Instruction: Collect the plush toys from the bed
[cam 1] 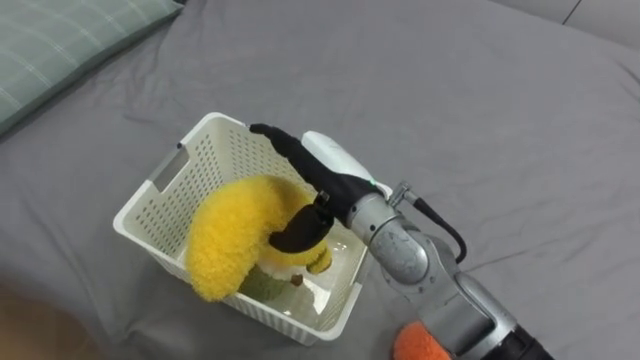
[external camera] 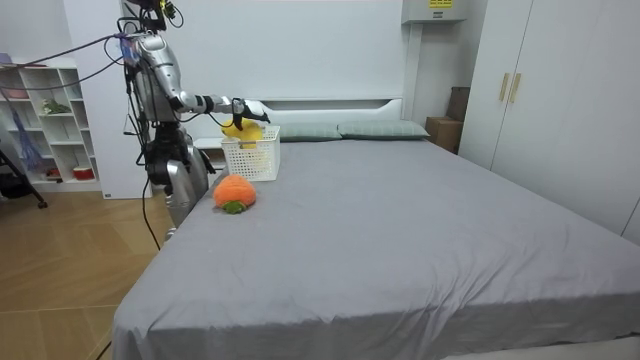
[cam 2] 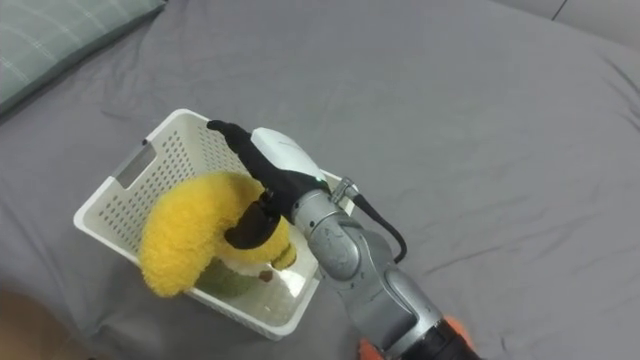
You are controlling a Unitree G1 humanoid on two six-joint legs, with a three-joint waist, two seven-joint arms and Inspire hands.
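A white slatted basket (cam 1: 150,200) stands on the grey bed (cam 1: 500,130) near its head end. My right hand (cam 1: 335,180) reaches over it from the lower right. Its thumb curls against a yellow plush toy (cam 1: 235,230), and one finger points straight past the far rim. The toy arches over the basket, its lower end drooping past the near wall. A green and yellow bit (cam 1: 290,270) lies inside beneath it. An orange plush toy (external camera: 234,192) with green leaves lies on the bed just beside the basket (external camera: 250,160), near the edge where I stand.
A green checked pillow (cam 1: 60,40) lies at the upper left, and more pillows (external camera: 380,129) line the headboard. An open shelf (external camera: 45,120) stands behind me. Wardrobes (external camera: 520,90) fill the room view's right. The wide grey bedspread stretches past the basket.
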